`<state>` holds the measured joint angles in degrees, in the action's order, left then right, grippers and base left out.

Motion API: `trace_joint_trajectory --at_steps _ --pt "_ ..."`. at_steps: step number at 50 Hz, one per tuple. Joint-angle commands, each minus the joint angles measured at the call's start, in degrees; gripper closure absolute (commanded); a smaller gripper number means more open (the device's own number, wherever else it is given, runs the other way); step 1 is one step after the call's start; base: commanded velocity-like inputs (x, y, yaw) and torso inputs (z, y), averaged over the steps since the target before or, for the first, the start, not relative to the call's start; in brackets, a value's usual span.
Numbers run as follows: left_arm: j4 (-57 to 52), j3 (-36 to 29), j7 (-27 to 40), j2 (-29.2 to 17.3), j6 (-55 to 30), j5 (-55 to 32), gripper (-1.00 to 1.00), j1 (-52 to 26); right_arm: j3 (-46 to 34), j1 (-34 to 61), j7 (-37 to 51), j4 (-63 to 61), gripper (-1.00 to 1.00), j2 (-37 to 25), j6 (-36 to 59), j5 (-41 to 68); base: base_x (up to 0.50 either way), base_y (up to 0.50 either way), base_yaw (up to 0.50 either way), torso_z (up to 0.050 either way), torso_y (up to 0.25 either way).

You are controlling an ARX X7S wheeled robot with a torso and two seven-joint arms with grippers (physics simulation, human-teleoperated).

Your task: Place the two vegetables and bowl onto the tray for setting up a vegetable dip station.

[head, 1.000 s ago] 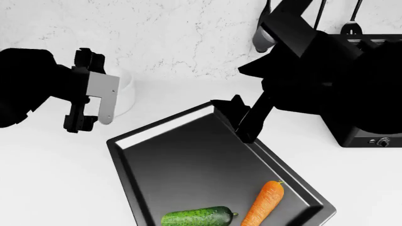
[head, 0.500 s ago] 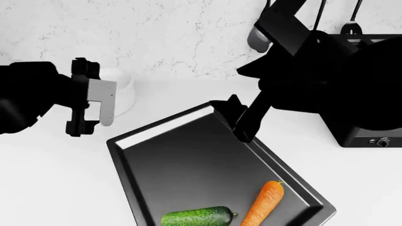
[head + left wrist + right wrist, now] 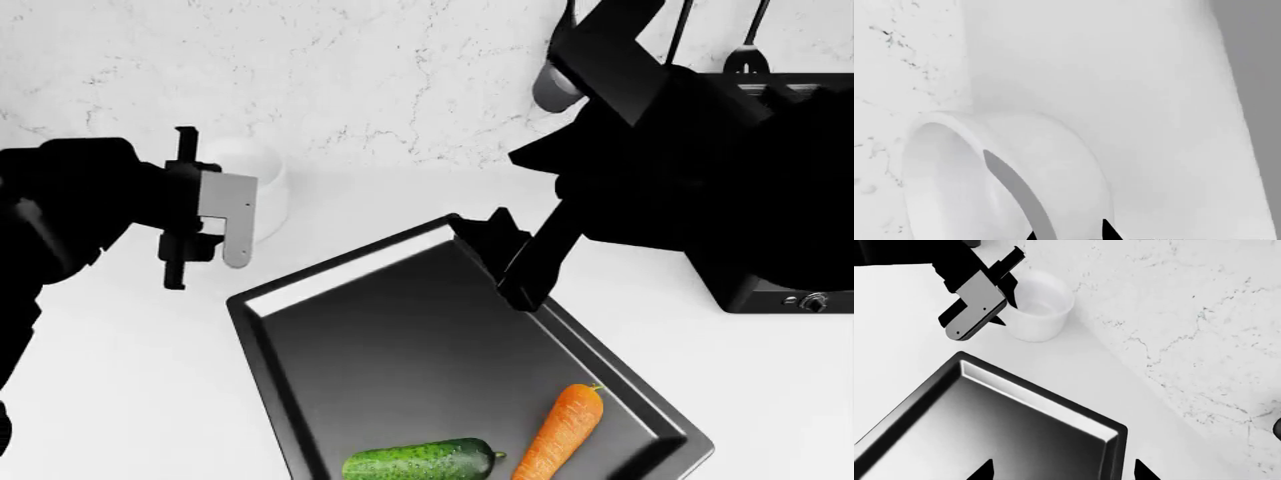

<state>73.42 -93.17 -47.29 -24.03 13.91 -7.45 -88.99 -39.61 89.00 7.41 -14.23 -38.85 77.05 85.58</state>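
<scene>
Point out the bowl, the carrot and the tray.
bowl (image 3: 1043, 315): right wrist view, on its outer wall.
carrot (image 3: 562, 435): head view, mid-length of its orange body.
tray (image 3: 400, 340): head view, bare floor of its far half.

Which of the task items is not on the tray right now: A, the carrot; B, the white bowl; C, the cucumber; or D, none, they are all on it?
B: the white bowl stands on the counter beyond the tray, while the carrot and cucumber lie inside the tray.
</scene>
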Motion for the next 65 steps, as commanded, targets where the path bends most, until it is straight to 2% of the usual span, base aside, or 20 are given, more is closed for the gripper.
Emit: trace_joint_trajectory --at_steps 1,9,11,14,17,24,35,44,53,65 --pt "1.44 2.38 -1.14 0.71 1.46 1.32 1.0 0.14 -0.03 1.13 0.4 0.38 -1.0 -0.26 0.37 1.31 0.0 0.0 0.0 0.0 0.0" --pt "1.07 3.64 -3.56 0.3 1.07 1.38 1.0 -3.83 -0.16 0.61 -0.13 0.04 -1.0 -0.48 -0.69 0.71 0.0 0.0 0.0 0.0 0.0" --pt "-5.03 3.52 -4.25 -2.02 -3.11 1.38 1.0 -5.41 -0.22 -0.74 -0.36 -0.71 -1.0 -0.59 -1.76 0.07 0.0 0.0 0.0 0.0 0.0" --pt "-20.87 3.41 -5.52 -8.16 -13.06 0.89 1.0 -7.47 -0.27 -1.79 -1.1 -1.07 -1.0 -0.83 -2.78 -0.64 0.0 0.0 0.0 0.0 0.0" --pt "-27.65 3.71 -6.82 -10.62 -17.07 0.5 1.0 -9.97 -0.34 -2.18 -2.02 -0.81 -1.0 -0.9 -3.42 -1.13 0.0 0.0 0.0 0.0 0.0" --pt "-41.01 3.3 -9.87 -15.98 -24.58 0.89 1.0 -14.6 -0.96 -2.6 -4.65 -0.39 -1.0 -0.6 -5.09 -3.54 0.0 0.0 0.0 0.0 0.0" --pt "-56.33 5.08 -13.64 -21.52 -32.49 -0.99 1.0 -20.64 -1.77 -0.54 -7.28 0.12 -1.0 -0.44 -5.26 -5.33 0.0 0.0 0.0 0.0 0.0" --pt "-69.01 7.04 -16.39 -26.29 -42.06 -4.0 1.0 -25.01 -4.76 5.45 -14.38 4.57 -1.0 1.55 -4.83 -10.56 0.0 0.0 0.0 0.0 0.001" --pt "-75.95 8.93 -19.52 -26.6 -47.48 -7.96 1.0 -27.68 -12.09 15.92 -25.99 12.42 -1.0 3.81 -4.22 -20.13 0.0 0.0 0.0 0.0 0.001" --pt "-74.48 13.88 -14.74 -20.49 -42.33 -15.0 1.0 -21.54 -11.49 19.5 -25.24 8.09 -1.0 0.46 -0.28 -17.96 0.0 0.0 0.0 0.0 0.002"
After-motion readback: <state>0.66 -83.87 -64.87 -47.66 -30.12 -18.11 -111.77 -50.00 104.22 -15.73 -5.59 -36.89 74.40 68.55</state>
